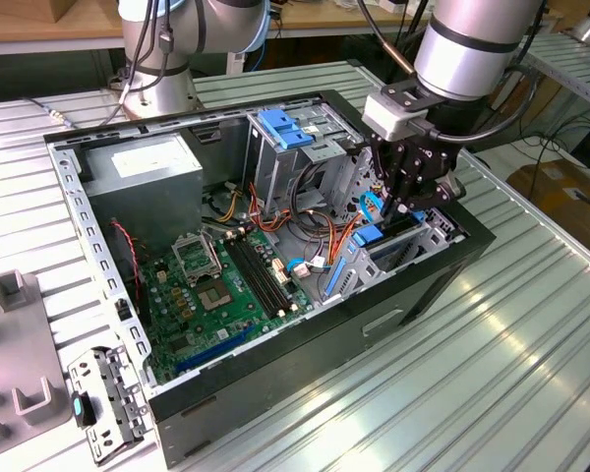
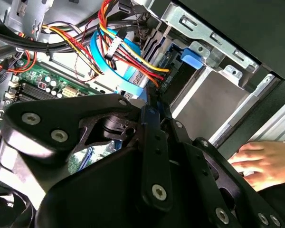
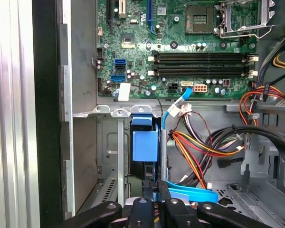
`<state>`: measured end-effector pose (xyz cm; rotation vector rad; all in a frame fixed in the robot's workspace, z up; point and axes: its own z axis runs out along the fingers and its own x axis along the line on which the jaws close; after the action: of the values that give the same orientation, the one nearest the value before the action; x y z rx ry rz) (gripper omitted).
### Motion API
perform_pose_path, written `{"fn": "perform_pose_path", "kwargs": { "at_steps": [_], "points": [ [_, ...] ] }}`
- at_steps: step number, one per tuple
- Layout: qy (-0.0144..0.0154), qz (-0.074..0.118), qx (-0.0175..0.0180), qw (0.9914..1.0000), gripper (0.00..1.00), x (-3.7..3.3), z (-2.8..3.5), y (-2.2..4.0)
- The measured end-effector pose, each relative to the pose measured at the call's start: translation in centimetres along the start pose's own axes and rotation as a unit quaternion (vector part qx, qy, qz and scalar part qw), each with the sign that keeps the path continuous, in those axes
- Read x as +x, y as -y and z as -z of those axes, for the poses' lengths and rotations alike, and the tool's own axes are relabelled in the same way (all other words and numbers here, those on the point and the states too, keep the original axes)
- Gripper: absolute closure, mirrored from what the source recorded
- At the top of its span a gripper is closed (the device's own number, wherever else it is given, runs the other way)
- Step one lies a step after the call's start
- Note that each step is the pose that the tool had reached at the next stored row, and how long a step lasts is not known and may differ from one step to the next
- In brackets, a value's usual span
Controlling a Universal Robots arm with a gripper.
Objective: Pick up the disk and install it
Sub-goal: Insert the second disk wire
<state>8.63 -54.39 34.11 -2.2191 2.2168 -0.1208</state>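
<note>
The disk (image 3: pixel 145 147), a dark drive with bright blue carrier rails, stands on edge in the drive bay at the front corner of the open computer case (image 1: pixel 374 324). In the exterior view its blue rail (image 1: pixel 372 238) shows just below my gripper (image 1: pixel 405 202). In the first wrist view my gripper (image 3: pixel 156 202) hangs right over the disk's near end, its fingers drawn close together with a sliver of blue between them. The second wrist view shows the same narrow meeting of my gripper (image 2: pixel 151 110) beside the bay's silver wall (image 2: pixel 204 104).
A person's hand (image 2: pixel 259 164) is beyond the case's outer side near the bay. Coloured wire bundles (image 3: pixel 204 147) and a light-blue cable (image 3: pixel 178 102) crowd beside the bay. The tall grey cage with blue latch plate (image 1: pixel 280 128), power supply (image 1: pixel 143 172) and motherboard (image 1: pixel 226 285) lie further in.
</note>
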Motion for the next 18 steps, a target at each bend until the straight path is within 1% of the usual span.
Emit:
{"fn": "perform_pose_path", "kwargs": {
  "at_steps": [4,5,6,9,11,13,15,16,17,18],
  "points": [
    [0.0001,0.000,0.0000,1.00000,0.83,0.02,-0.01,0.00],
    [0.0002,0.000,0.0000,1.00000,0.76,0.02,0.07,0.01],
    [0.0005,0.000,0.0000,1.00000,0.76,0.03,0.22,0.01],
    [0.0003,0.000,0.0001,1.00000,0.76,0.06,0.97,0.06],
    [0.0003,0.000,0.0001,1.00000,0.76,0.09,1.32,0.08],
    [0.0003,0.000,0.0002,1.00000,0.76,0.09,1.47,0.08],
    [0.0004,0.000,0.0002,1.00000,0.76,0.09,1.46,0.08],
    [0.0004,0.000,0.0002,1.00000,0.78,0.09,1.47,0.08],
    [0.0003,0.000,0.0002,1.00000,0.84,0.09,1.48,0.08],
    [0.0003,0.000,0.0002,1.00000,0.84,0.09,1.48,0.08]
  ]
}}
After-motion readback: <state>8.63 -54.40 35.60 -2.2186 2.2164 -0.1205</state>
